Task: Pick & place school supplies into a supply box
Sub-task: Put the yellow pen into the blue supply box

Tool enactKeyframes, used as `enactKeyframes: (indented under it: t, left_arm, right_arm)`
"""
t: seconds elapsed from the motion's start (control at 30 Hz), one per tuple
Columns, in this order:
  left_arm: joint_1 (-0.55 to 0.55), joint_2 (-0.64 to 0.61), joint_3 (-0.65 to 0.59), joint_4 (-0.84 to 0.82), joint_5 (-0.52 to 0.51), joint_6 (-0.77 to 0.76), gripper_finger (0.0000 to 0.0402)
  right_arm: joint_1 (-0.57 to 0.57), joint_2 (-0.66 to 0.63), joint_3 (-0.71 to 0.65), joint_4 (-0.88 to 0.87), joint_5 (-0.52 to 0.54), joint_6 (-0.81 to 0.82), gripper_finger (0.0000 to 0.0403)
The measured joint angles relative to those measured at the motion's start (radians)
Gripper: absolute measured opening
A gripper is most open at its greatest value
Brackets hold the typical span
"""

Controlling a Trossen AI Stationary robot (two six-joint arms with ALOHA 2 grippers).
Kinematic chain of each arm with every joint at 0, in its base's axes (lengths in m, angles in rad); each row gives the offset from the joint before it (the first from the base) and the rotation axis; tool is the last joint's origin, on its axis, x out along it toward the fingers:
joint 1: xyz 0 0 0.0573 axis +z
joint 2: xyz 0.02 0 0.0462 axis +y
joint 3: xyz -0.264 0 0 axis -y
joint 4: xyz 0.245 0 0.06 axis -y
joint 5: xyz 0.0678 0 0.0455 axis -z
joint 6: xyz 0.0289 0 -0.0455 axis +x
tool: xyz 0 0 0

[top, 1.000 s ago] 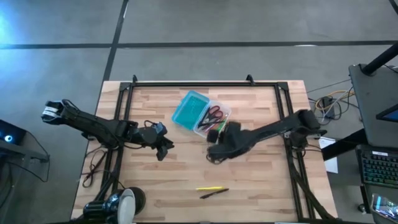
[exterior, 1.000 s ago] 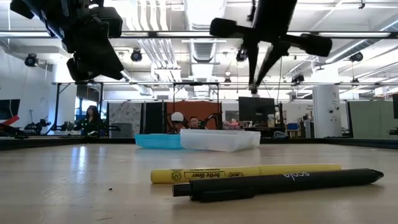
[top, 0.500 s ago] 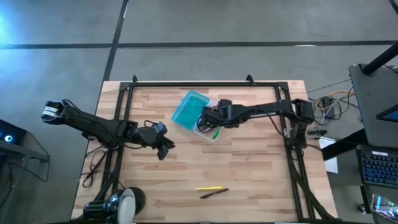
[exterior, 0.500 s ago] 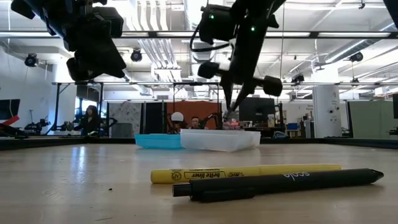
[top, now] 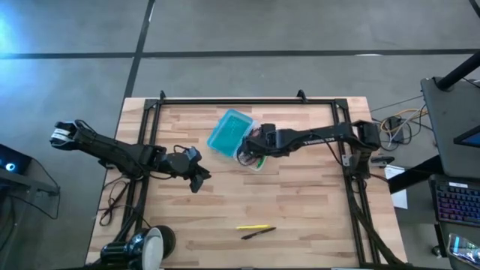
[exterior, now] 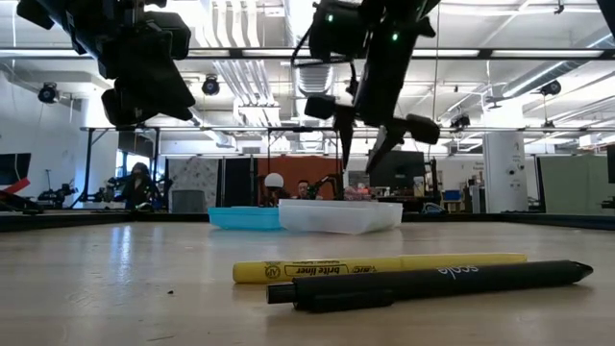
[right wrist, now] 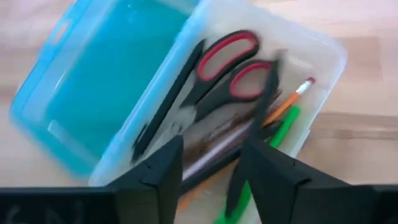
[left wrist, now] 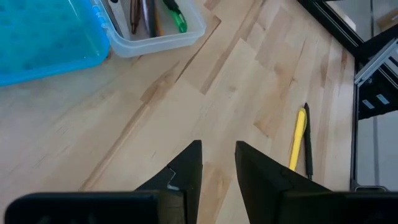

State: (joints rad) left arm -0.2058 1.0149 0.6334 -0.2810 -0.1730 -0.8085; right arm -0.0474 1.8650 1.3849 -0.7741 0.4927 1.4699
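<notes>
Yellow highlighter (top: 253, 226) and dark pen (top: 259, 233) lying 3-to-9, around 4 o'clock off left gripper (top: 196, 180), slightly parted, empty; right gripper (top: 251, 152) open, empty over supply box (top: 238, 137)

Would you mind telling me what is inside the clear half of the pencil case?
Red-handled scissors, a green pen, an orange pencil and dark pens lie in the clear half. The right gripper covers their lower ends.

Table (top: 300, 210): pale wooden planks, dark frame rails along its edges.
Supply box (top: 238, 139): lay open toward the back.
Yellow highlighter (top: 253, 227), dark pen (top: 258, 234): side by side near the front edge.
</notes>
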Motion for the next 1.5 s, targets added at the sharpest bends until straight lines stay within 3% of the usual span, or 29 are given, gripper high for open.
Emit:
enactKeyframes:
  t: [0.13,0.3,0.47,0.77,0.97,1.23,1.5]
  left_arm:
    - [0.0,0.0,0.0,0.0,0.0,0.0,0.008]
    - [0.0,0.0,0.0,0.0,0.0,0.0,0.008]
    - [0.001,0.0,0.0,0.0,0.0,0.003,0.008]
    - [0.001,0.001,0.0,0.0,0.0,0.001,0.008]
    - [0.001,0.001,0.0,0.001,0.0,-0.011,0.008]
    - [0.001,0.001,0.0,0.001,0.0,-0.015,0.008]
    - [0.001,0.001,0.0,-0.003,0.0,-0.014,0.008]
  right_arm:
    - [0.102,-0.016,0.01,0.005,-0.042,-0.199,0.0172]
    - [0.27,-0.018,0.029,0.015,-0.211,-0.572,0.0174]
    - [0.428,0.017,0.028,0.068,-0.291,-0.744,0.0164]
    - [0.543,0.166,0.084,0.12,-0.298,-0.775,0.0148]
    - [0.556,0.278,0.169,0.129,-0.395,-0.776,0.0138]
    - [0.553,0.34,0.22,0.129,-0.387,-0.782,0.0121]
    - [0.535,0.365,0.225,0.09,-0.389,-0.782,0.0059]
